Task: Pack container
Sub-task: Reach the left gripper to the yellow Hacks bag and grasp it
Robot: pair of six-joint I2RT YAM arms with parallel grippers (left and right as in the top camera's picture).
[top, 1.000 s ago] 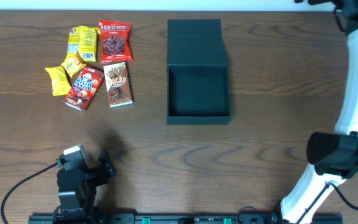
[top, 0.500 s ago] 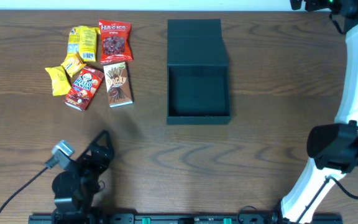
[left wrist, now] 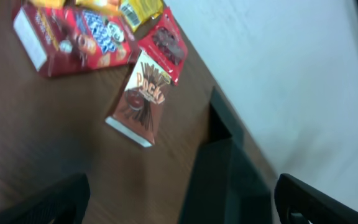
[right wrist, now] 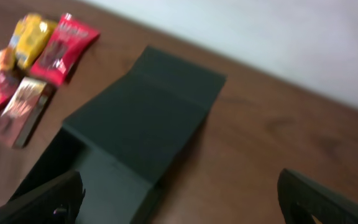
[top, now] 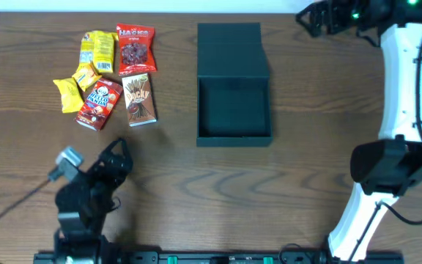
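The tabletop [top: 196, 191] is dark brown wood. The left hand [top: 121, 154] is near the front left corner, wide open and holding nothing. It points toward the snacks. The closest one is the Pocky box [top: 139, 100]. By it lie a red cookie box [top: 99, 103], a red bag [top: 135, 49] and some yellow packets [top: 97, 50], all near the far left corner. The right hand [top: 308, 16] is at the far edge, right of the middle, also wide open and empty. Near it is the container [top: 234, 106], a black box in the middle, toward the far edge. Its lid lies open, and nothing is inside.

I think the packing is only starting, with the reach for the first snack. Next, the left hand must go over one snack, come down around it and close.

A second ago the left hand sat closer to the front edge, and the right hand was almost out of sight at the far right corner. The snacks and container have not moved.
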